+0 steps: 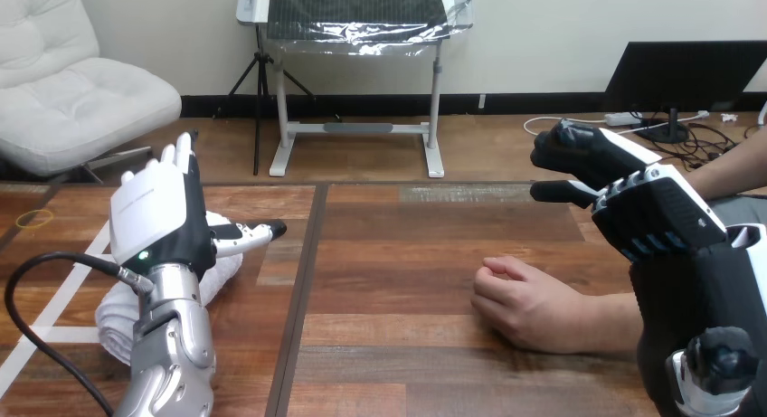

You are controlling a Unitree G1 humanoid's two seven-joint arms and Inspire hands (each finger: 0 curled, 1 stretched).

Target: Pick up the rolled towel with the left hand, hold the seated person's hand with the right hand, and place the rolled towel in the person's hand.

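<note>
Left robot hand [163, 213] stands open above the left part of the desk [398, 354], fingers straight and pointing forward, thumb out to the side, holding nothing; the white rolled towel [116, 313] lies on the desk just under and behind it. The person's hand [525, 299] rests right of centre in a loose fist. Right robot hand [656, 213] hangs above the person's forearm, clear of it, fingers loosely bent, thumb apart, empty.

Noted left hand [158, 213], fingers [185, 155] straight, over rolled towel [113, 322] at 8 o'clock. Logged person's hand [529, 304] at 4 o'clock, right hand [656, 213] above, apart.
</note>
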